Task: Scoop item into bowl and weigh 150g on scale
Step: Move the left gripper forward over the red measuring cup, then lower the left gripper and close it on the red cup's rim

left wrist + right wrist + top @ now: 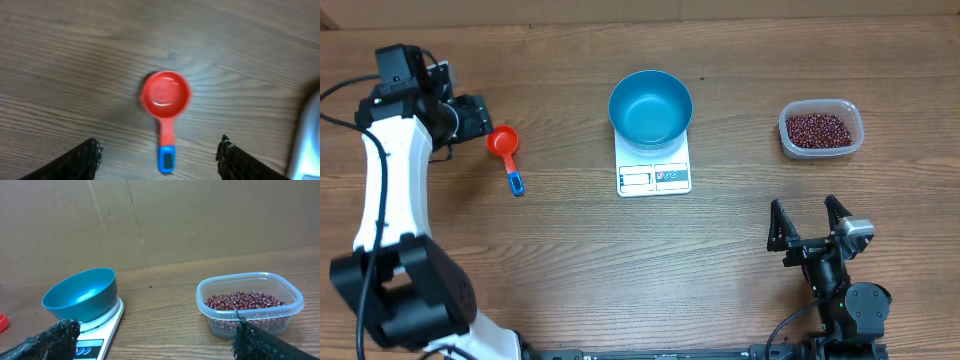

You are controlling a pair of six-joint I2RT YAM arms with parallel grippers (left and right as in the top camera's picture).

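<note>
Wood tabletop point(540, 270), cardboard wall point(200, 215) behind

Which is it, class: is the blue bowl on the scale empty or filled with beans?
Empty. The bowl shows a bare blue inside from overhead; the beans lie in the clear tub.

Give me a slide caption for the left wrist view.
Left gripper, open, hovers over the empty red scoop on the table.

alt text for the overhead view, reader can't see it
A blue bowl sits on a white scale at the centre. A red scoop lies by the left gripper on one side; a clear tub of beans sits on the other.
</note>
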